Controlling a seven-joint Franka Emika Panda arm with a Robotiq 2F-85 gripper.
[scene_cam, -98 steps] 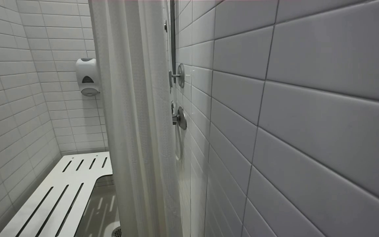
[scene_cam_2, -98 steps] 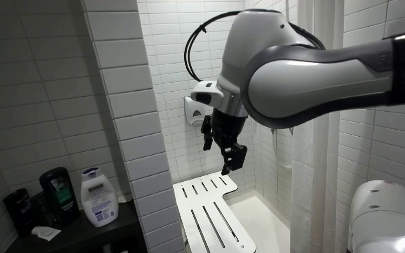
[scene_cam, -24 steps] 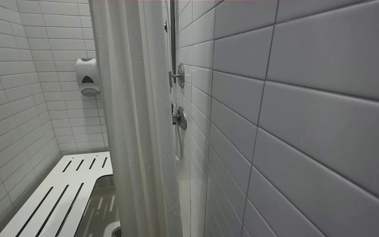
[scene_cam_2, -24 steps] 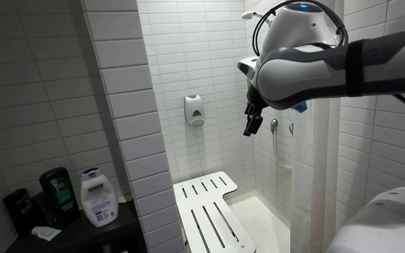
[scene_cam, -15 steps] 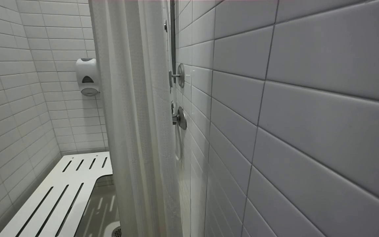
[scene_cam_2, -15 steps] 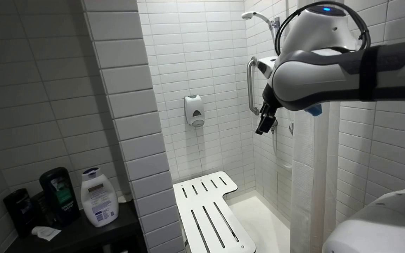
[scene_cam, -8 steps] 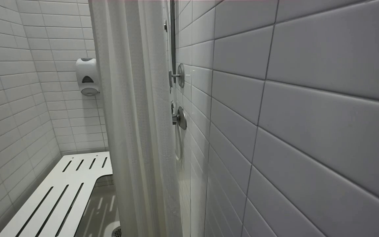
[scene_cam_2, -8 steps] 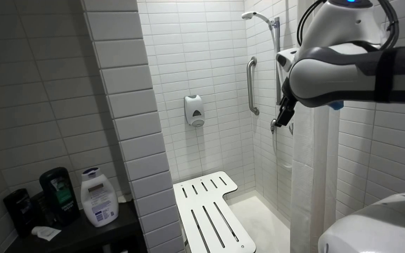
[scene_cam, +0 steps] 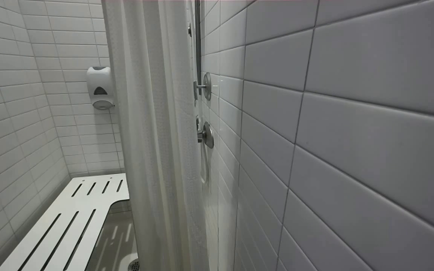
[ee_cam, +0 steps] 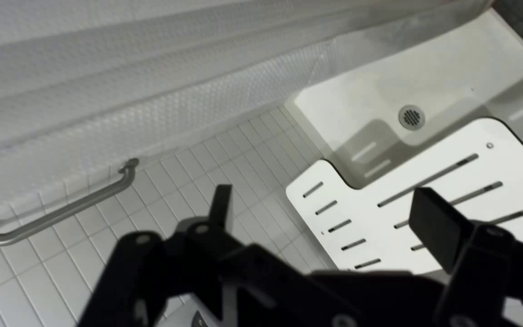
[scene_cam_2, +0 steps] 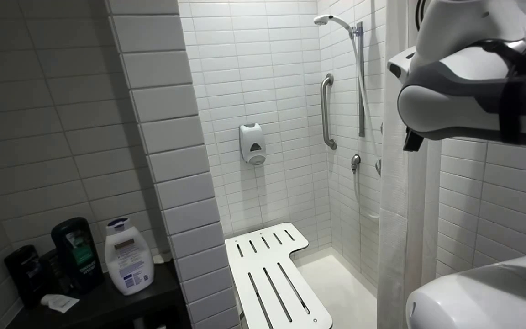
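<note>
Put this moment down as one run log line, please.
claw: open, holding nothing | nearest: shower curtain, contact unclear | wrist view: slotted bench, grab bar, drain | dark shelf: white bottle standing

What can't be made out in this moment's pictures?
Claw: base cut off by the bottom edge in the wrist view; mostly behind the arm in an exterior view.
Lower shower valve: partly behind the curtain in an exterior view.
Fine print on the white bottle: too small in an exterior view.
</note>
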